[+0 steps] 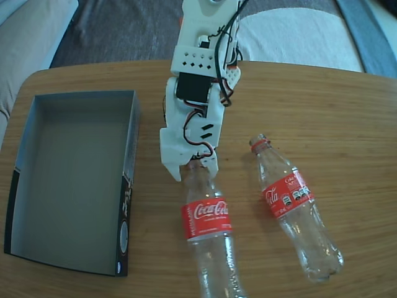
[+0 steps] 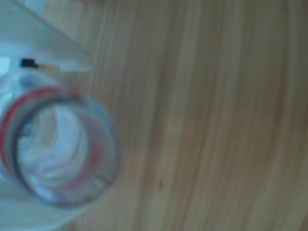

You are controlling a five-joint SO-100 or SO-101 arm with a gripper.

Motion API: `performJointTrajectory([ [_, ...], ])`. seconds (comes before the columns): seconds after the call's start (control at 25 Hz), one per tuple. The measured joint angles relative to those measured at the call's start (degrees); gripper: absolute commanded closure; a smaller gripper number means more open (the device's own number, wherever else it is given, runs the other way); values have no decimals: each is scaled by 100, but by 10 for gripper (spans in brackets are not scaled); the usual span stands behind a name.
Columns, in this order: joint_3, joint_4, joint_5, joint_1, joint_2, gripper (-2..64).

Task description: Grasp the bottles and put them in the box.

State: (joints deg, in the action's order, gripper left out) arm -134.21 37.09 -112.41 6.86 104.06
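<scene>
Two clear Coca-Cola bottles with red labels lie on the wooden table in the fixed view. The left bottle [image 1: 208, 233] points its neck up under my white gripper [image 1: 193, 170], whose jaws close on that neck from both sides. In the wrist view this bottle's open mouth with its red ring [image 2: 57, 149] fills the left side, between the white fingers [image 2: 43, 43]. The right bottle [image 1: 291, 205] lies apart, untouched, neck toward the upper left. The box [image 1: 124, 186], grey inside with black outer sides, stands empty at the left.
The round-cornered table edge [image 1: 37, 77] runs close behind the box. Beyond it are a grey sofa and cushions [image 1: 298, 31]. Bare wood [image 1: 335, 105] lies to the right of the arm.
</scene>
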Motion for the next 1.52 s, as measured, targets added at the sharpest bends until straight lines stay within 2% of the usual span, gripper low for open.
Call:
performJointTrajectory([
  [0.12,0,0,-53,9,0,540],
  [0.28,9,-18,-9,18,0,557],
  [0.4,0,-9,-9,0,-9,623],
  [0.92,0,-18,-9,53,-9,618],
  [1.12,431,26,-9,53,-9,618],
  [1.2,703,202,-9,53,-9,618],
  [1.52,1854,1573,-9,53,-9,618],
])
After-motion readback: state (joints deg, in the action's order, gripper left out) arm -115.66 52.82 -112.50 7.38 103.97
